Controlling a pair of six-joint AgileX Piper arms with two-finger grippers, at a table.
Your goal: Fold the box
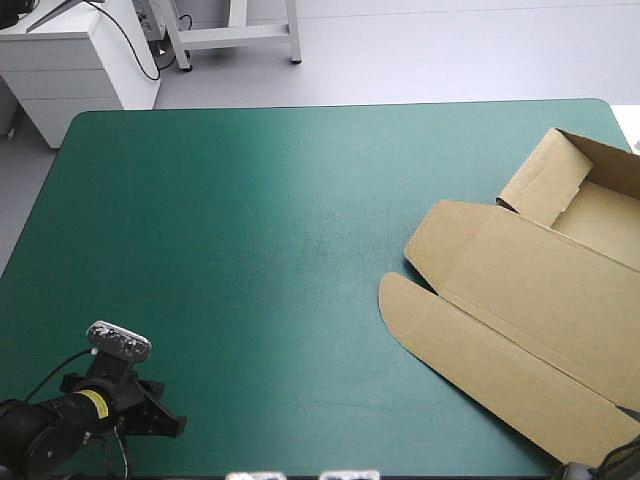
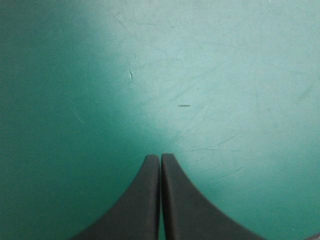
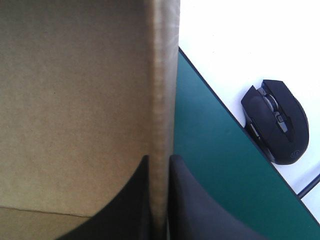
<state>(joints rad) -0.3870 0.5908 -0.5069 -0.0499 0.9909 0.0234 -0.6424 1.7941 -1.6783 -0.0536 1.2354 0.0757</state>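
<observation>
High view: brown box (image 1: 530, 300) at desk's (image 1: 250, 220) 3 o'clock, far walls raised, lid sloping. Idle left gripper (image 1: 170, 424) at 7 o'clock, well apart.

Left wrist view: fingers (image 2: 135, 210) clenched on nothing, over bare teal-green cover (image 2: 210, 75).

Right wrist view: right gripper (image 3: 159, 159) grasping a box edge; black computer mouse (image 3: 275, 122) off-desk, 3 o'clock.

Judged mid-fold. Next probably calls for letting go of the held panel.

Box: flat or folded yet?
Partly folded. The box has walls raised at its far end; the rest slopes, its held edge up off the teal-green cover. The right hand pinches one edge.

Pale grey floor (image 1: 450, 50), white drawer cabinet (image 1: 75, 65) far left, metal frame legs (image 1: 240, 36)
</observation>
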